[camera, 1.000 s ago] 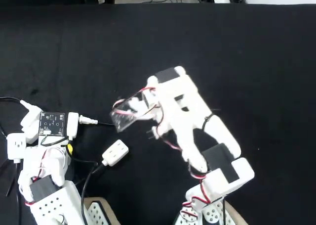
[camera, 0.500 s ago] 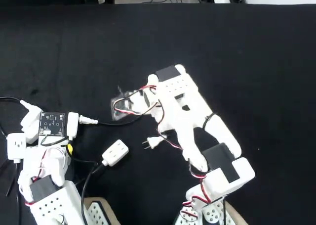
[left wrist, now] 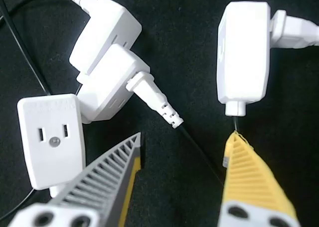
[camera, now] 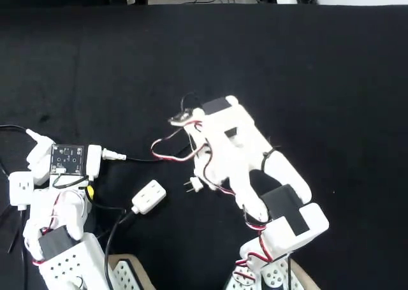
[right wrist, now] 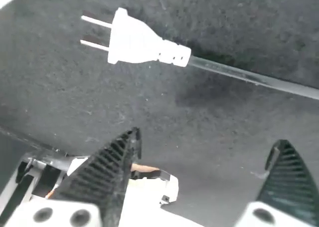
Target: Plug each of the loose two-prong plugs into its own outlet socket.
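Note:
A loose white two-prong plug (right wrist: 139, 41) lies flat on the black cloth, its thin cord (right wrist: 249, 76) trailing away. My right gripper (right wrist: 208, 139) hangs open above it and to one side, holding nothing. In the high view that plug (camera: 193, 185) lies beside the right arm (camera: 233, 143), its prongs pointing at a white outlet socket (camera: 148, 196). My left gripper (left wrist: 185, 136) is open over another empty outlet socket (left wrist: 52, 137). Next to it are two white outlet sockets, one with a plug in it, and a white outlet block (left wrist: 243, 57) with a plug (left wrist: 294, 30) at its far end.
Black cords (camera: 115, 226) run from the sockets toward the arm bases at the front edge. The left arm (camera: 57, 220) sits at the front left corner, with its socket cluster (camera: 20, 189) beside it. The black cloth (camera: 306, 73) stretches bare to the back and right.
The right arm's wrist has turned, and its gripper has moved a little to the right and toward the front. The loose plug has dropped from beside the wrist to the cloth slightly nearer the front. The left arm has not moved.

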`<state>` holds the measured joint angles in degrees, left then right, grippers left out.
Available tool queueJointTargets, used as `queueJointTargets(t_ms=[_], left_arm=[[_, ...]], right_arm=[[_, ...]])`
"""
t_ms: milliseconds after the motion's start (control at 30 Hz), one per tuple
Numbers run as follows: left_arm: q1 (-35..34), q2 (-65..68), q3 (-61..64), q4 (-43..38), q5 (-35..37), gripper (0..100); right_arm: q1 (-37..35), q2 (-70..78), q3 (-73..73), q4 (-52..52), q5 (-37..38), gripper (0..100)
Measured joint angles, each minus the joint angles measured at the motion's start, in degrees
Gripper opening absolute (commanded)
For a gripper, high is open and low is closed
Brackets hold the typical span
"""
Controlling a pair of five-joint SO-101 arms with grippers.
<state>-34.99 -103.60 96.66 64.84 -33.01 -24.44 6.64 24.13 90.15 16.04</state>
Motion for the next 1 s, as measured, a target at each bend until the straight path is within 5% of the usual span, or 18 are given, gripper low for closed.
queueJointTargets(t_ms=[467, 767, 1000], left_arm=[[0.0, 0.0, 0.0, 0.0, 0.0, 27], [0.0, 0.0, 0.0, 0.0, 0.0, 27], [0.0, 0.0, 0.0, 0.0, 0.0, 27]], right_arm=[[0.0, -0.1, 4.0, -13.2, 5.5, 38.7], [1.2, 5.9, 0.8, -13.8, 6.0, 10.4], [5.6, 12.3, -7.9, -13.4, 8.5, 10.9]])
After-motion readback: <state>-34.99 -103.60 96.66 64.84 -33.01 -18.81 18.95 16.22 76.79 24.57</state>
